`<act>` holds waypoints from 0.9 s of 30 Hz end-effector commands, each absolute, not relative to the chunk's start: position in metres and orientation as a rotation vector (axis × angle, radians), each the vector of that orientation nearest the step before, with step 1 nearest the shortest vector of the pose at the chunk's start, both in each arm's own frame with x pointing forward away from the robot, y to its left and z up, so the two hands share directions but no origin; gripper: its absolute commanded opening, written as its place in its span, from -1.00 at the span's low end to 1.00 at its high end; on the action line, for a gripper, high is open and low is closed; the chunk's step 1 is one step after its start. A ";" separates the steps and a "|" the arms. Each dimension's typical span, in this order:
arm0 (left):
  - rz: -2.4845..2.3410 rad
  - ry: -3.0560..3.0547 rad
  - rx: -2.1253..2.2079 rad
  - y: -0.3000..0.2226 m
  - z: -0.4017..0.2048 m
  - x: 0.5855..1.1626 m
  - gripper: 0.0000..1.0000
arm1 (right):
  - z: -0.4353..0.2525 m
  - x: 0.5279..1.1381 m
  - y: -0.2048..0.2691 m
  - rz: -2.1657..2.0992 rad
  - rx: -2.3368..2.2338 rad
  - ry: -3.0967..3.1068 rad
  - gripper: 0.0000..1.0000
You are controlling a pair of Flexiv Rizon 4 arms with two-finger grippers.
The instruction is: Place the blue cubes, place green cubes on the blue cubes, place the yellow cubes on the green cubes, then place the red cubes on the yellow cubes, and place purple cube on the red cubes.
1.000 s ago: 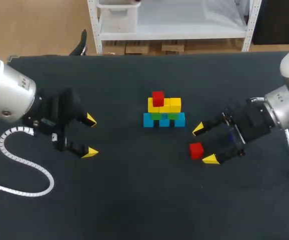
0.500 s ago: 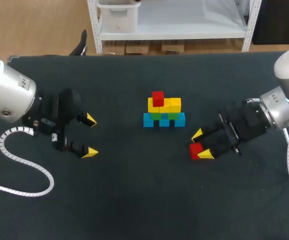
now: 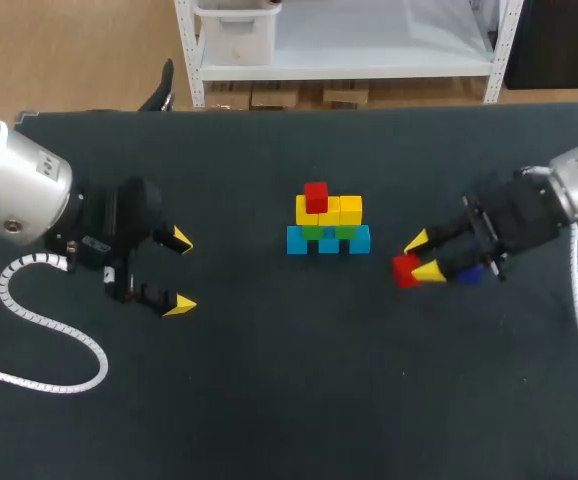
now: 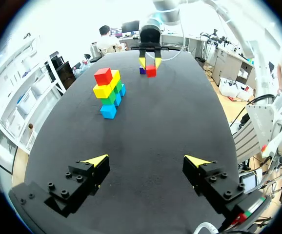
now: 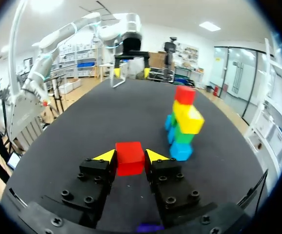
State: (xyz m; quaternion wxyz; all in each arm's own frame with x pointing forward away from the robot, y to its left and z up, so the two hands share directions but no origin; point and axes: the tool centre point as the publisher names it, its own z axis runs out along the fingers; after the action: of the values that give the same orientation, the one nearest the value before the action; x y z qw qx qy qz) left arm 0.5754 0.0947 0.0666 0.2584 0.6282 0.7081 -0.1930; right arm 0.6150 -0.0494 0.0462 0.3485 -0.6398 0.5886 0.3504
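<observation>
A stack stands mid-table: blue cubes point(image 3: 329, 241) at the bottom, two green cubes point(image 3: 314, 232) on them, yellow cubes point(image 3: 341, 210) above, and one red cube point(image 3: 316, 196) on top at the left end. To its right, my right gripper point(image 3: 421, 257) is shut on a second red cube point(image 3: 405, 270), which the right wrist view shows squeezed between the yellow tips point(image 5: 130, 157). A purple cube point(image 3: 469, 273) lies under that gripper's body. Left of the stack my left gripper point(image 3: 180, 271) stands open with nothing between its fingers point(image 4: 147, 161).
The dark table point(image 3: 289, 400) has open room in front of the stack and between it and each gripper. A white coiled cable point(image 3: 39, 350) from the left arm lies on the table at the front left.
My right gripper has closed on the loose red cube and carried it a little back and right. The left arm and the stack have not moved.
</observation>
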 end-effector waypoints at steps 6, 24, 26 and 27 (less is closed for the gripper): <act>-0.525 1.912 1.700 0.096 0.066 0.574 1.00 | 0.103 0.656 -0.065 0.647 -1.426 1.691 -1.00; -0.525 1.912 1.700 0.096 0.066 0.574 1.00 | 0.124 0.712 -0.004 0.656 -1.326 1.624 -1.00; -0.525 1.912 1.700 0.096 0.066 0.574 1.00 | 0.121 0.712 -0.001 0.655 -1.331 1.627 -1.00; -0.525 1.912 1.700 0.096 0.066 0.574 1.00 | 0.119 0.711 0.001 0.654 -1.332 1.637 -1.00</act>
State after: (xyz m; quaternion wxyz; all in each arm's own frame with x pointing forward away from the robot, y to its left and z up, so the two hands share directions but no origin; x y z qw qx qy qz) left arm 0.5754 0.0948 0.0665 0.2584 0.6281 0.7081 -0.1930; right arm 0.7056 -0.0062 0.1246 0.4543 -0.5378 0.6588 0.2653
